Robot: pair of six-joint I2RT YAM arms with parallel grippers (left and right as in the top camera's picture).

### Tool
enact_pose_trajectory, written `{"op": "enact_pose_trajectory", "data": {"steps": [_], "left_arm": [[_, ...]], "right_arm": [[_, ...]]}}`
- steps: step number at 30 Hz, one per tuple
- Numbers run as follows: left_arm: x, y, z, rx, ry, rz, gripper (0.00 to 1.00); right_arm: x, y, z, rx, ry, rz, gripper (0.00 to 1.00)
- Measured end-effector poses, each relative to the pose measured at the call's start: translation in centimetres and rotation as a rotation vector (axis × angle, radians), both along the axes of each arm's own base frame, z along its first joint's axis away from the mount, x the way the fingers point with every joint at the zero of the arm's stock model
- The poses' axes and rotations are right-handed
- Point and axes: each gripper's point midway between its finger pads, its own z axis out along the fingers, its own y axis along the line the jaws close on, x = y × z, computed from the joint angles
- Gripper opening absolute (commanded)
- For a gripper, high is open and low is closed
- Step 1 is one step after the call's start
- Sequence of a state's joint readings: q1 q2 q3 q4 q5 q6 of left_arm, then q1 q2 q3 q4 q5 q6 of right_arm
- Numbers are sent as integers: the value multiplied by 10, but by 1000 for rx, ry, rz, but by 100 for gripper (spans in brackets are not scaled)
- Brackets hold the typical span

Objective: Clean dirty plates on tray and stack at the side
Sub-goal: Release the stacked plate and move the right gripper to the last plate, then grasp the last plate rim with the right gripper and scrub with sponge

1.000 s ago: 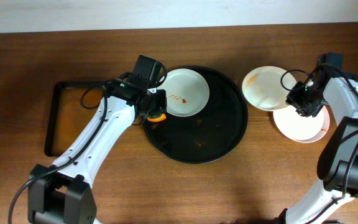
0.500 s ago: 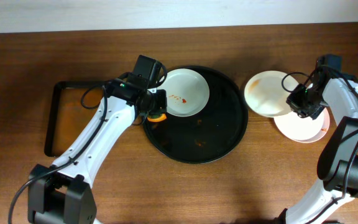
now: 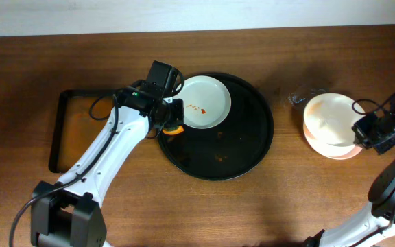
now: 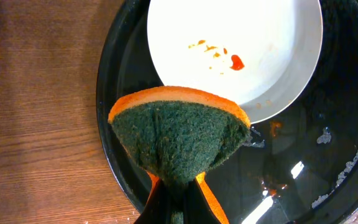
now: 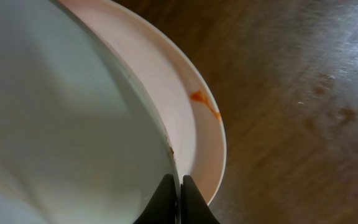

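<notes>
Plates, overhead: two stacked on counter right of tray, clear of its rim. Third plate on tray's upper-left part, red smears near its middle. Right fingers at stack's right edge, close to frame border. Left fingers over tray's left rim, just beside third plate. Bare counter in front of tray; rectangular tray far left.

Left wrist: sponge, orange with green face, pinched at its lower tip between left fingers, hiding part of third plate's near edge. Tray's right side cut off.

Right wrist: right fingers nipped together on rim of upper plate. Lower plate visible beyond as a crescent, orange smear on it. Both plates cut off by frame; view soft.
</notes>
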State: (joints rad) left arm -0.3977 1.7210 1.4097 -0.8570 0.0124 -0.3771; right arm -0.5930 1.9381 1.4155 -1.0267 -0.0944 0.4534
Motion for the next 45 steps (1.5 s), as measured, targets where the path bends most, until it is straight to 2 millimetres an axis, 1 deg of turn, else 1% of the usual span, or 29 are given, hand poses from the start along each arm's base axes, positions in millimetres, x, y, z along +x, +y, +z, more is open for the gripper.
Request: {"op": "enact_pose_trajectory", "data": {"steps": [1,2,4,7,10,12,14,16,19,20,21,22,23,26,28,30,31,33,35,37,39,41,42,44,45], "left_arm": [[0,0,0,0,0,0,0],[0,0,0,0,0,0,0],[0,0,0,0,0,0,0],[0,0,0,0,0,0,0],[0,0,0,0,1,0,0],[-2,1,-1,5,8,0,0],[-3,4,-2,19,14,5,1],[-5,9,-3,44,18,14,0],[-4,16,-4,80,14,27,1],[-4,17,-4,86,12,30,1],[-4,17,-4,90,11,31,0],[-4,18,-4,94,9,33,0],[-3,19,-4,97,8,34,0],[-3,20,-3,102,5,37,1],[-3,20,-3,102,5,37,1],[-3,20,-4,102,6,37,0],[-3,20,-3,102,6,37,0],[-3,20,-3,102,5,37,0],[-3,20,-4,102,6,37,1],[-3,20,-4,102,6,37,0],[-3,20,-4,102,6,37,0],[-3,20,-4,102,6,37,1],[-3,20,-3,102,5,37,0],[-3,20,-3,102,6,37,1],[-3,20,-4,102,6,37,1]], "right_arm": [[-5,-3,0,2,11,-7,66],[-6,-4,0,5,12,-13,69],[-6,-3,0,16,4,-9,73],[-1,3,1,49,-23,29,74],[4,16,3,91,-49,99,74],[10,30,6,120,-75,161,75],[22,50,16,139,-128,257,76],[34,74,30,146,-185,369,79],[62,131,57,125,-291,606,83],[69,148,62,119,-316,664,88],[75,163,64,118,-335,716,95],[80,182,65,119,-356,775,99],[84,200,67,121,-372,828,99],[97,245,72,107,-441,954,99],[106,280,77,95,-501,1043,99],[110,304,79,69,-519,1064,98],[111,310,79,52,-516,1056,99],[114,313,78,20,-509,1015,99],[119,313,80,0,-517,975,93],[124,311,77,-12,-515,936,89],[128,311,64,-11,-492,915,86],[130,317,45,1,-464,921,80],[130,323,34,10,-447,929,77],[131,333,23,20,-439,932,67],[133,341,15,25,-440,941,64]]}}
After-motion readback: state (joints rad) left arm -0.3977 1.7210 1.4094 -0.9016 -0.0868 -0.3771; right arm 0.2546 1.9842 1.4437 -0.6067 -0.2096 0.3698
